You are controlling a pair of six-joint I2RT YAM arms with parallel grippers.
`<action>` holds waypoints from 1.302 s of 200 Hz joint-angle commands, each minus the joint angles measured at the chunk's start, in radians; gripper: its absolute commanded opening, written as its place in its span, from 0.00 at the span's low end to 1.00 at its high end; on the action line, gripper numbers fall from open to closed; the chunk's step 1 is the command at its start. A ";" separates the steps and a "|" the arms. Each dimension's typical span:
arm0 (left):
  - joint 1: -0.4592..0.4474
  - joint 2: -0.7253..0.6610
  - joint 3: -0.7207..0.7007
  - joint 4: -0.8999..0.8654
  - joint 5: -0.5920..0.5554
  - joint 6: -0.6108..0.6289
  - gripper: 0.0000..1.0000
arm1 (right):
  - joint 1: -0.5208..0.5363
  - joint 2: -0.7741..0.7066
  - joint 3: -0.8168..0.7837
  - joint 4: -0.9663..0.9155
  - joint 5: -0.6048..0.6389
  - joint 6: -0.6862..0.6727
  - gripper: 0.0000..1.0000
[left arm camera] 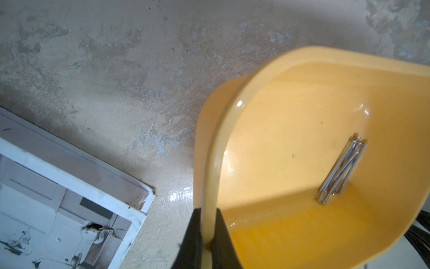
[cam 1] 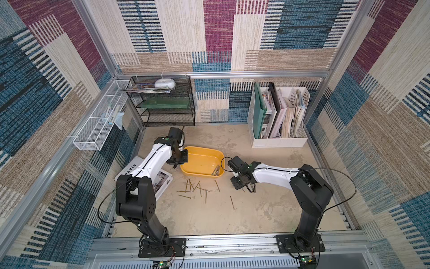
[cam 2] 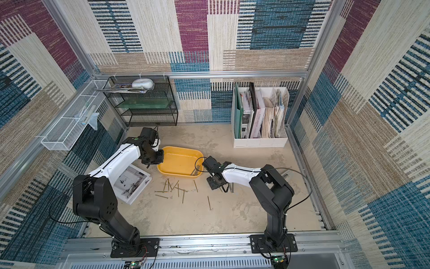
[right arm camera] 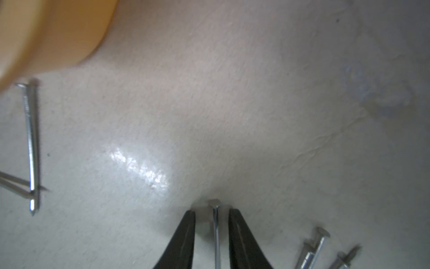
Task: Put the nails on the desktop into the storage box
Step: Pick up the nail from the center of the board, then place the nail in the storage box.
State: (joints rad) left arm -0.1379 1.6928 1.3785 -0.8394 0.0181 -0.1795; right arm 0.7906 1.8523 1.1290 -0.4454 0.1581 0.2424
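Yellow-orange storage box, rim clamped in my left gripper, holds a few nails. My right gripper straddles one nail on the tabletop, jaws apart, untouching; loose nails lie scattered beside the box.

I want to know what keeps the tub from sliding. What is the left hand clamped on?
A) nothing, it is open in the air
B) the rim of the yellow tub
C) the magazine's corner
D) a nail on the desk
B: in the left wrist view the left hand is shut on the rim of the yellow tub.
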 commanded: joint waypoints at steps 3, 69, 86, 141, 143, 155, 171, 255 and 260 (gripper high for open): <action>0.000 -0.001 0.011 -0.002 0.006 0.003 0.00 | 0.000 0.059 0.032 -0.153 0.022 -0.054 0.23; 0.001 0.001 0.011 -0.002 0.009 0.002 0.00 | -0.004 0.110 0.053 -0.185 0.006 -0.061 0.00; 0.001 0.001 0.011 -0.001 0.010 0.003 0.00 | -0.010 0.080 0.071 -0.191 0.028 -0.058 0.00; 0.001 0.001 0.010 -0.002 0.011 0.002 0.00 | -0.068 -0.148 0.222 -0.160 -0.122 0.000 0.00; 0.001 0.001 0.010 -0.002 0.011 0.003 0.00 | -0.069 -0.154 0.236 -0.159 -0.132 0.005 0.00; 0.001 0.001 0.011 -0.002 0.014 0.002 0.00 | -0.070 -0.169 0.300 -0.136 -0.198 0.042 0.00; 0.001 -0.001 0.012 -0.001 0.016 0.003 0.00 | -0.070 -0.168 0.331 -0.034 -0.339 0.090 0.00; 0.001 0.001 0.011 -0.001 0.013 0.002 0.00 | -0.047 0.153 0.341 0.505 -0.640 0.517 0.00; 0.001 0.000 0.011 -0.003 0.013 0.002 0.00 | -0.048 0.163 0.341 0.514 -0.629 0.527 0.00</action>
State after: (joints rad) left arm -0.1371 1.6928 1.3785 -0.8394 0.0212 -0.1791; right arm 0.7414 1.9652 1.4776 -0.1078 -0.4286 0.6254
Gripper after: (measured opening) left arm 0.100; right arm 0.078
